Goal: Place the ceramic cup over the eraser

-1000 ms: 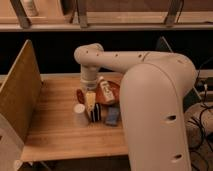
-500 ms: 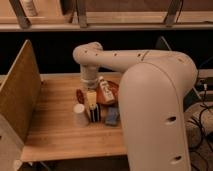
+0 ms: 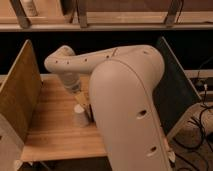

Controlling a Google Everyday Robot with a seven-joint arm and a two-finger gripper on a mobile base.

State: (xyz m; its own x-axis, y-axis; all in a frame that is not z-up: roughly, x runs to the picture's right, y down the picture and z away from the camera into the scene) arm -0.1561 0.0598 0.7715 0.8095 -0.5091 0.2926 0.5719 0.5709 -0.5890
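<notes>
One ceramic cup (image 3: 79,116) was recorded standing on the tabletop (image 3: 50,131). The claw (image 3: 84,101) was positioned just above it; its grip state could not be told.

One close view behind the arm (image 3: 127,95), looking down; gripper (image 3: 83,101) over table (image 3: 50,131).

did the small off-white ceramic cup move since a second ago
No: the ceramic cup sits equally far from the wooden side panel; the gripper hangs just above it.
</notes>
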